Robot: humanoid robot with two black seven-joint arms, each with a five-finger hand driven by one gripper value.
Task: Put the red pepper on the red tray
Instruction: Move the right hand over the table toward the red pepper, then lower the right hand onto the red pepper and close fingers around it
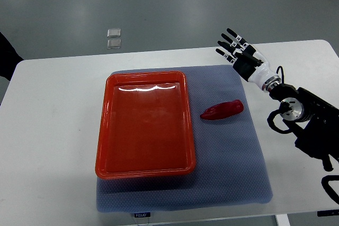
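The red pepper lies on the grey mat, just beside the right rim of the red tray but not touching it. Its long axis runs nearly left to right, with the thinner tip towards the tray and the thicker end a little higher in the picture, towards the right.

The right hand is the only hand in view, so it is the nearer one; its arm comes in from the right edge. The hand hovers over the far right corner of the mat, and the pepper lies from it towards the robot and slightly left, clearly apart. The fingers are stretched out and spread, pointing away from the robot. They hold nothing and touch nothing.

I judge that the hand must come back towards the robot and turn down over the pepper, closing across its short side. The tray is empty.
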